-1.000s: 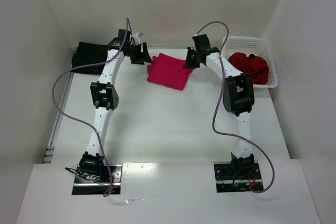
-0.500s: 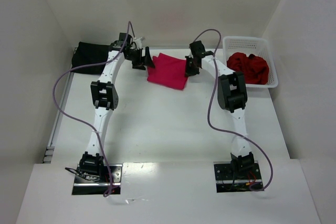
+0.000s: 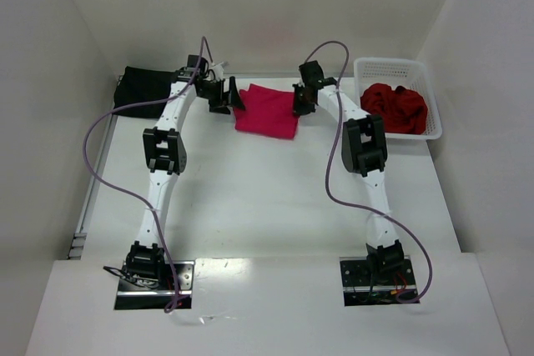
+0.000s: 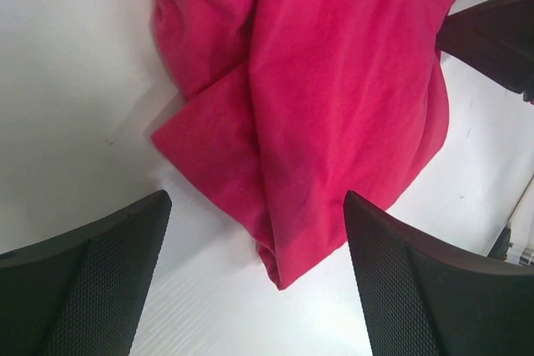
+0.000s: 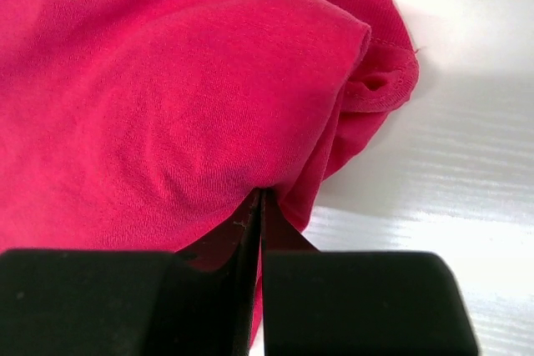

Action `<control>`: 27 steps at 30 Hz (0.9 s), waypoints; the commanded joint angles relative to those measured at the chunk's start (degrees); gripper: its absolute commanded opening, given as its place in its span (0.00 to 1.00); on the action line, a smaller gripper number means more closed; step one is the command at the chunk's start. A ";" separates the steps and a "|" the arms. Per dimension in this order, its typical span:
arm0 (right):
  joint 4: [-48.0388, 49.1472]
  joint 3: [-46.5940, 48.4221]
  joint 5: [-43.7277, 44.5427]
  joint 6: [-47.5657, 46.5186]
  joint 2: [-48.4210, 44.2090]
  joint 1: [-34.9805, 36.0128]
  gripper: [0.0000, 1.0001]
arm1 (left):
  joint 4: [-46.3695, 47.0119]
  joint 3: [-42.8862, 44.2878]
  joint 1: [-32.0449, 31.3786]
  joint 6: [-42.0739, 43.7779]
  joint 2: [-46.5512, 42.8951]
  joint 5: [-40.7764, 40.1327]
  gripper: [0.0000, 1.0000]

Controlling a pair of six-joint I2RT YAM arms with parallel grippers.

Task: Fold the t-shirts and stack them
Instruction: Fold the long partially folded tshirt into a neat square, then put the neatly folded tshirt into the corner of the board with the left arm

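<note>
White table (image 3: 267,198) between white walls (image 3: 250,14) bears crimson-pink t-shirt (image 3: 267,112).

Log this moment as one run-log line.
left tool: open at pink t-shirt; right tool: shut on its edge; black t-shirt: far left; red t-shirts: in basket

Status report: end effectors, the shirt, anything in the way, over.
Left end effector open above pink t-shirt. Right end effector shut on its edge. Red shirts sit in basket, nothing blocking.
</note>
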 commanded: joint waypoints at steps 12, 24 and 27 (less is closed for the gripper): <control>1.10 10.77 -5.79 -2.82 8.11 1.57 0.09 | -1.13 -1.37 -4.41 -1.39 4.63 -0.63 0.93; 1.10 9.55 -5.27 -3.35 7.06 1.57 0.09 | 2.39 3.81 -4.41 -11.84 8.14 -2.65 0.68; 1.10 9.54 -5.27 -3.35 7.05 1.57 0.09 | 3.62 3.81 -4.41 -12.90 8.76 0.41 0.68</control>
